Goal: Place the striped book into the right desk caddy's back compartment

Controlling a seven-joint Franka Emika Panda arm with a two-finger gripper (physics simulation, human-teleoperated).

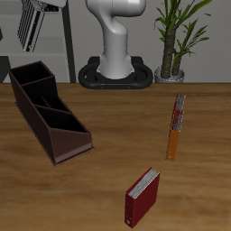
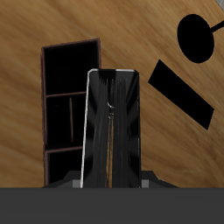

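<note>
You have the striped book [image 2: 110, 127] pinched upright in the jaws above the right desk caddy [image 1: 47, 108], so keep it vertical, centre it over the back compartment [image 1: 31, 76], and lower slowly between divider and end wall

Even, soft simulator light; crisp renders, no blur or glare.
Faint shadows only beside the red book [image 1: 143, 196] and desk caddy [image 1: 50, 111] in the exterior view; hard black shadow shapes across the table [image 2: 140, 35] in the wrist view.
</note>
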